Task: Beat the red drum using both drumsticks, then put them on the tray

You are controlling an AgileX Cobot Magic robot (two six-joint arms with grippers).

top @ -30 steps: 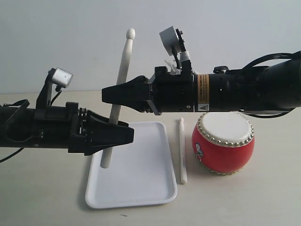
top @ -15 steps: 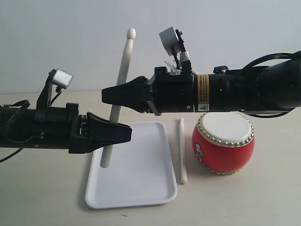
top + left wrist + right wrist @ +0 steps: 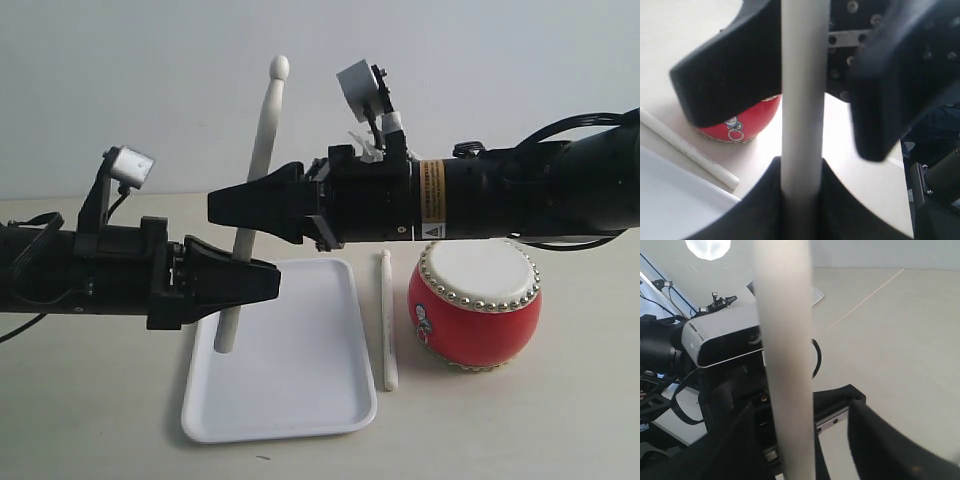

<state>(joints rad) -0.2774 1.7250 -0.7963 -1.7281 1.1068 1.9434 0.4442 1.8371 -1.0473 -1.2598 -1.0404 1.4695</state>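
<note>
Two drumsticks are being dealt with separately. The upright drumstick [image 3: 262,140] is being clamped low on its shaft by the left gripper [image 3: 262,283], whose fingers are being pressed shut against it. Its butt end is thereby being poised at the tray [image 3: 330,400], near the tray's left edge in the exterior view, though whether it is touching the tray cannot be told. The right gripper [image 3: 222,208] is being held higher on the same shaft with its jaws spread. A clear gap is being shown beside the stick, so nothing is being gripped there. This is judged to be a hand-over between the arms, probably so the right arm can be freed for the other stick. The second drumstick [image 3: 387,320] is being borne by the table [image 3: 520,430] outside the tray, between the tray's right edge and the red drum [image 3: 475,320], and is judged to be awaiting collection.
</note>
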